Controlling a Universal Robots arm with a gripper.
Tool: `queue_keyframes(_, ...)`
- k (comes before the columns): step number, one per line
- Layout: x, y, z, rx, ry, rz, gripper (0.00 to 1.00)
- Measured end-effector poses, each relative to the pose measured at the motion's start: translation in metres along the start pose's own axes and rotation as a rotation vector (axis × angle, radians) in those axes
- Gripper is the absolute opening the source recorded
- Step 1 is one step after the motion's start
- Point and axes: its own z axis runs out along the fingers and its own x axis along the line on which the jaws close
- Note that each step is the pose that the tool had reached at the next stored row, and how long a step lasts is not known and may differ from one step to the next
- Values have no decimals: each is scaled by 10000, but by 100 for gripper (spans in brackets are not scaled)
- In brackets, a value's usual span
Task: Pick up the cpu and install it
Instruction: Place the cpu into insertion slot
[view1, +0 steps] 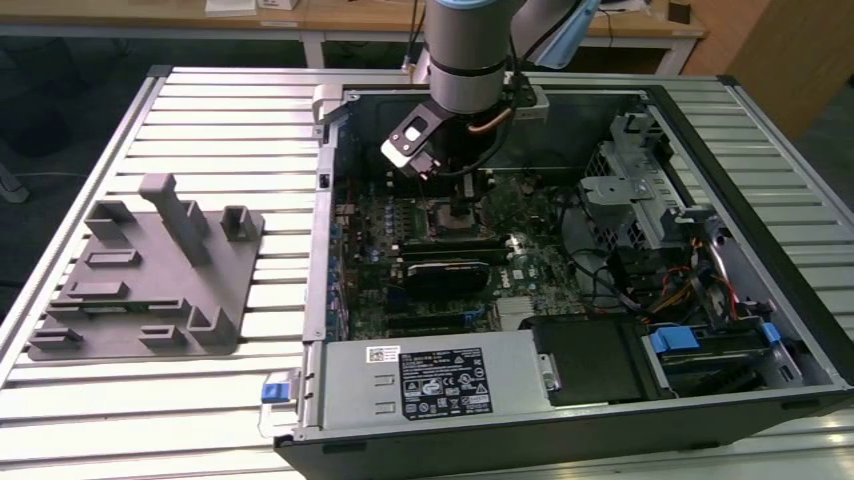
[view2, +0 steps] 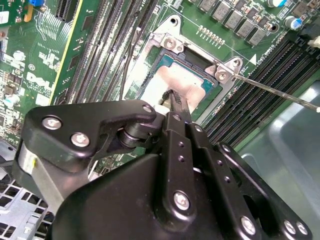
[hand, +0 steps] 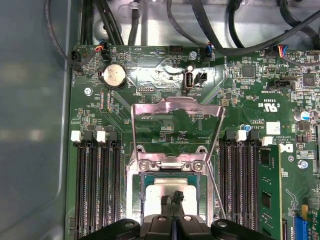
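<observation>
Exterior view: the arm (view1: 470, 50) reaches down into the open PC case (view1: 747, 160), with the gripper (view1: 458, 205) low over the motherboard (view1: 441, 270). The grey fixture tray (view1: 120, 300) sits well off on the exterior view's left.

Second wrist view: the cpu (view2: 192, 82) lies flat in the socket (view2: 172, 44), and the gripper (view2: 172, 96) tips are pinched together right over its silver top (not around its edges).

First wrist view: same deal. The gripper's narrow tips (hand: 172, 198) are above the cpu (hand: 155, 192), and the load plate (hand: 175, 103) is flipped open. Can't tell if they're touching.

Downturned claw (hand: 172, 196), tips pressed together
</observation>
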Motion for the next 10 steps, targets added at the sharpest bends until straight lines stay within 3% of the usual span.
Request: queue_keyframes(10, 1, -17, 32, 1, -1, 0, 11)
